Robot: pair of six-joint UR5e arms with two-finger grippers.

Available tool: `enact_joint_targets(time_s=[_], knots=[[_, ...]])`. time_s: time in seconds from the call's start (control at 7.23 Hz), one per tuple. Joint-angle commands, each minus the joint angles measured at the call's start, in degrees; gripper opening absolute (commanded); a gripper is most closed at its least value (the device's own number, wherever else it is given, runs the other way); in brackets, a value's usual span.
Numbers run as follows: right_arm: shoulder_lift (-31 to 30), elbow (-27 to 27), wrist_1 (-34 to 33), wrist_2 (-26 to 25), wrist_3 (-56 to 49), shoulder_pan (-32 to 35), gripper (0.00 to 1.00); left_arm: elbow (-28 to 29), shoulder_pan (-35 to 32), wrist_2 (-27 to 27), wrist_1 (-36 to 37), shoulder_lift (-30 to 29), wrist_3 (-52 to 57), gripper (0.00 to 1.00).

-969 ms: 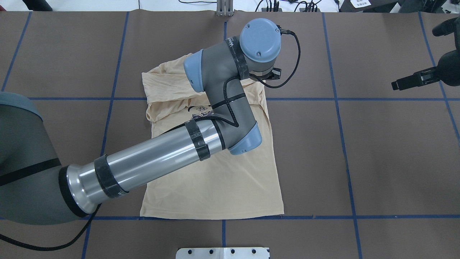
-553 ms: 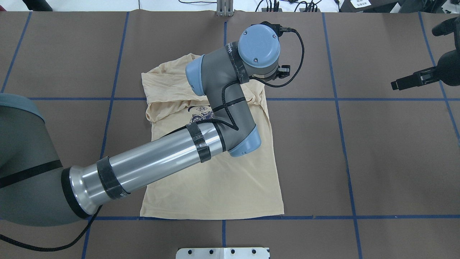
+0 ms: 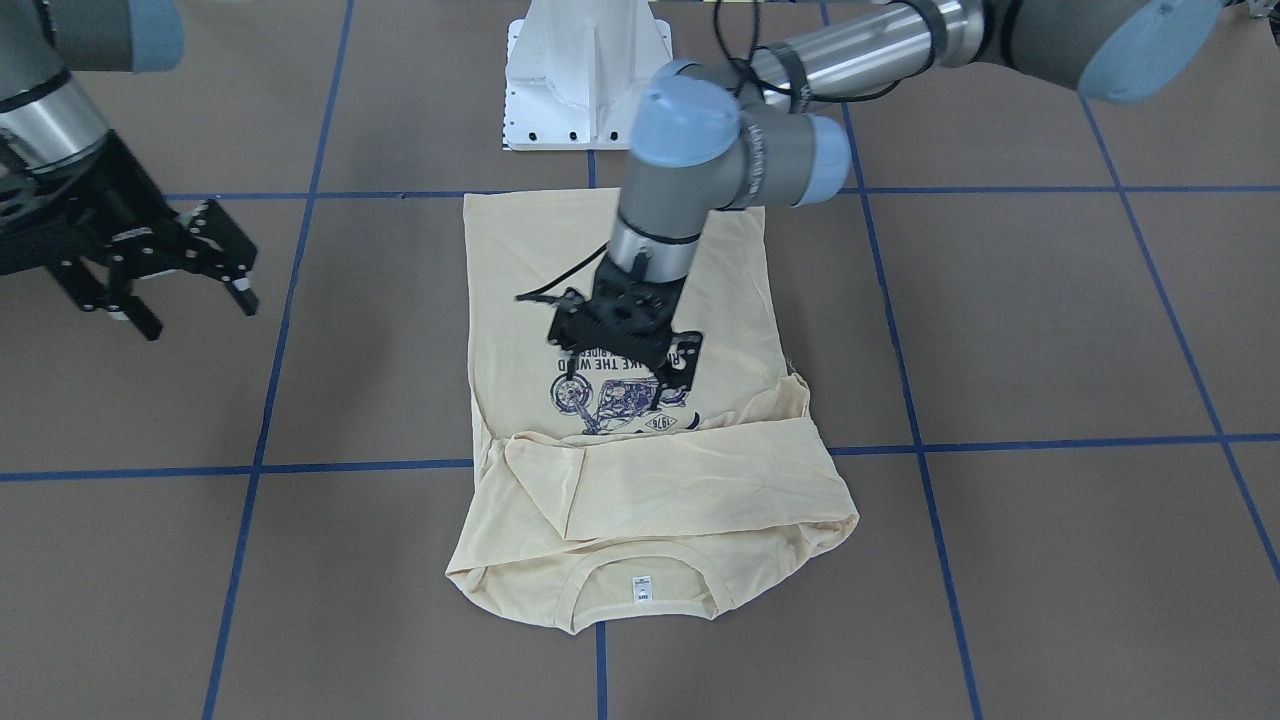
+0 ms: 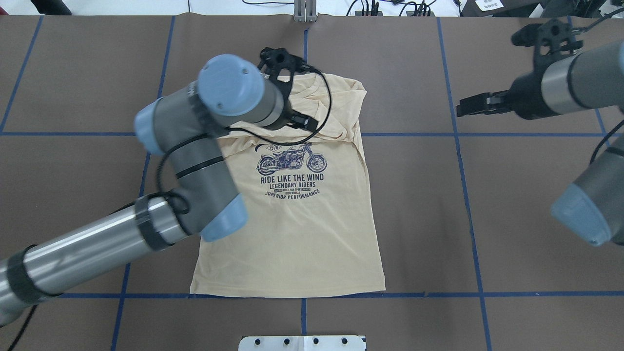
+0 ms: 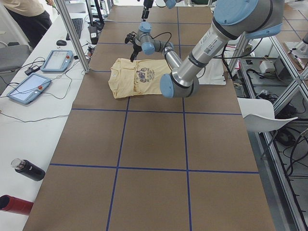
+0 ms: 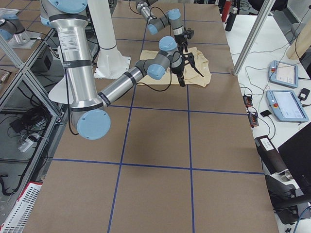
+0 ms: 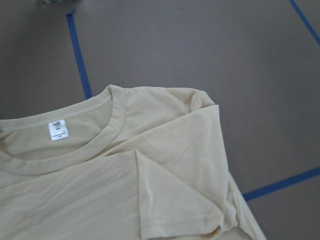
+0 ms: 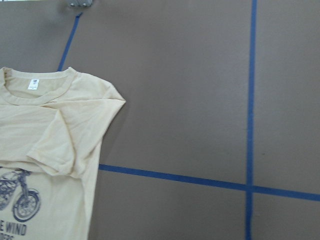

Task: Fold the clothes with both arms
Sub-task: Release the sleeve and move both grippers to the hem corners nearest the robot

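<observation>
The brown table point(image 4: 512, 219), marked with a grid of blue tape lines point(image 4: 468, 204), is filling the overhead view. The left arm point(image 4: 97, 248) is reaching in from the lower left of that view and bending over the shirt's upper left. The right arm point(image 4: 580, 87) is hanging at the upper right, well apart from the cloth.

The cream-yellow T-shirt point(image 4: 302, 243) is lying face up in the centre of the overhead view, collar toward the upper edge. Both sleeves are lying folded in across the chest below the collar, with soft creases there. The body is lying smooth. Its hem is running straight along the tape line at the lower middle, and its right edge is showing clean. The left edge is partly hidden under the arm. Bare table is lying on every side, widest to the right.

The right gripper point(image 3: 195, 310) is hovering with its fingers spread and empty. The left gripper point(image 3: 625, 350) is hovering over the print with its fingers spread.

The navy motorcycle print point(image 4: 291, 178) is showing uncovered. The white neck label point(image 3: 640, 590) is sitting inside the collar.
</observation>
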Motion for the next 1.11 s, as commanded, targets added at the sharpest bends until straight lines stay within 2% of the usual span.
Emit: enact_joint_targets(time_s=[0.0,0.14,0.28,0.42,0.69,0.97], knots=[[6.3,5.2,-10.9,-14.6,13.6,-16.2,1.00,-19.5,-0.3,0.2,-1.8,21.3,-1.0,1.00],[7.1,7.3,-15.4,-24.2,19.8,-25.7,1.00,-23.2,0.6,0.3,-5.7,28.5,-8.6,1.00],[6.5,7.4,-15.4,-32.5,24.9,-33.7,1.00,-23.5,2.8,0.6,-11.1,33.7,-12.8,1.00],[6.1,7.4,-15.7,-37.2,27.5,-38.9,1.00,-23.4,7.5,4.3,-15.9,38.0,-16.7,1.00],[2.7,7.4,-15.6,-40.4,29.4,-42.4,1.00,-23.4,18.6,12.3,-16.3,40.4,-26.8,1.00],[2.3,7.3,-15.6,-40.6,29.4,-42.5,1.00,-23.5,22.6,12.6,-9.9,38.6,-32.2,1.00]])
